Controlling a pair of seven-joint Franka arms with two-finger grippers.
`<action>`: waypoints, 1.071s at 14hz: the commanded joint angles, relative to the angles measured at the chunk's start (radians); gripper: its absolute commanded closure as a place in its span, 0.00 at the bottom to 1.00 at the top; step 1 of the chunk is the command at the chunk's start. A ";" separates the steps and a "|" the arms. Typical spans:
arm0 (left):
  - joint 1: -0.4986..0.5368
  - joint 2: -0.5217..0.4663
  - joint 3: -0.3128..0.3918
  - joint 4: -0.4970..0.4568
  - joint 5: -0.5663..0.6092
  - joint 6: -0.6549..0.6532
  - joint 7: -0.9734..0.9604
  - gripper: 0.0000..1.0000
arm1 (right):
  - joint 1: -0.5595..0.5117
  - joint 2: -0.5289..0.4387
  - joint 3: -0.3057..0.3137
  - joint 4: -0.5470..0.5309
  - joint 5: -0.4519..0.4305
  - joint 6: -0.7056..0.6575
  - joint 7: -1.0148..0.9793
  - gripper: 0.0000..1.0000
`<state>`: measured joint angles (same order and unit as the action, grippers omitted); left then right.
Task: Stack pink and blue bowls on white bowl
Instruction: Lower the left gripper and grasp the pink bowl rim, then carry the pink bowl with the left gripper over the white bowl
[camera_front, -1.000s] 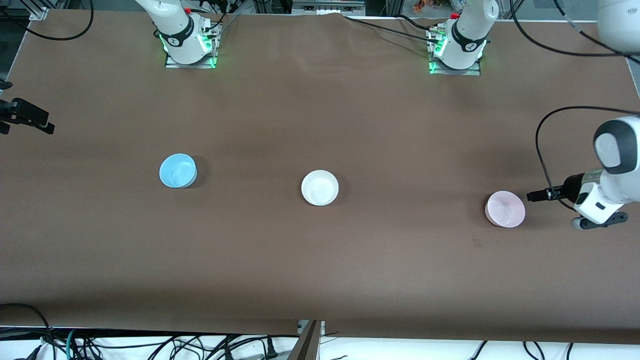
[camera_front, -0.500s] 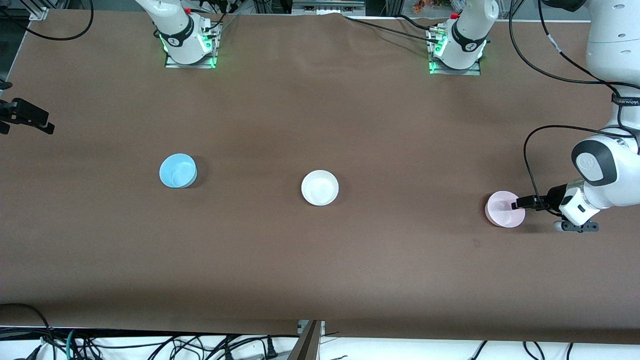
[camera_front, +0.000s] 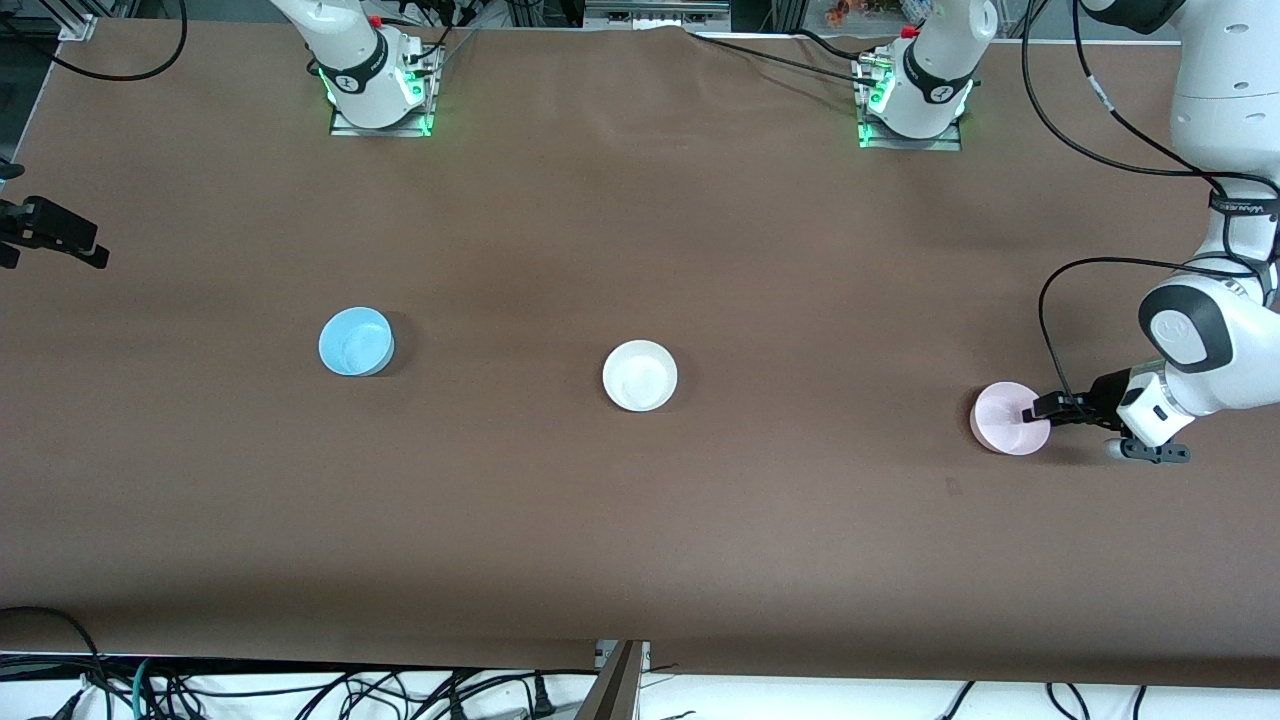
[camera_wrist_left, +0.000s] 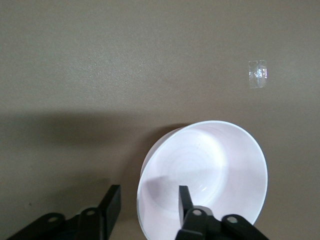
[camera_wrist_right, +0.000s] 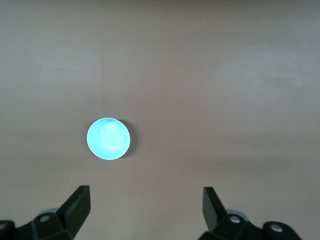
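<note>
The pale pink bowl (camera_front: 1005, 432) sits upright on the table at the left arm's end. My left gripper (camera_front: 1040, 408) is open and straddles its rim. In the left wrist view (camera_wrist_left: 149, 189), one finger (camera_wrist_left: 184, 196) is inside the pink bowl (camera_wrist_left: 220, 165) and the other (camera_wrist_left: 112, 200) is outside its wall. The white bowl (camera_front: 640, 375) sits at the table's middle. The light blue bowl (camera_front: 355, 341) sits toward the right arm's end. My right gripper (camera_wrist_right: 145, 200) is open and empty, high over the table, with the blue bowl (camera_wrist_right: 108, 138) well below it.
The brown table (camera_front: 640, 520) carries the three bowls. A small clear scrap (camera_wrist_left: 258, 74) lies on the table near the pink bowl. My black right gripper juts in at the right arm's end. Cables (camera_front: 1060, 300) loop beside the left arm.
My left gripper has moved from beside the pink bowl onto its rim and lowered. The bowls and the right arm have not moved.
</note>
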<state>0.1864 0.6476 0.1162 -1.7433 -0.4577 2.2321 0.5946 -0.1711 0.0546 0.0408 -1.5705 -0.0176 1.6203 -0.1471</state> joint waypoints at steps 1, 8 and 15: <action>0.004 -0.013 0.000 -0.016 -0.036 0.011 0.045 0.97 | -0.010 0.008 0.004 0.029 -0.005 -0.025 -0.012 0.01; -0.039 -0.060 -0.019 0.096 -0.024 -0.152 -0.131 1.00 | -0.010 0.008 0.004 0.029 -0.005 -0.025 -0.012 0.01; -0.094 -0.091 -0.373 0.100 0.107 -0.097 -0.726 1.00 | -0.010 0.008 -0.002 0.029 -0.002 -0.025 -0.012 0.01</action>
<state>0.0848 0.5644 -0.1636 -1.6384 -0.4278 2.0938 0.0155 -0.1715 0.0546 0.0339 -1.5704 -0.0176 1.6203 -0.1470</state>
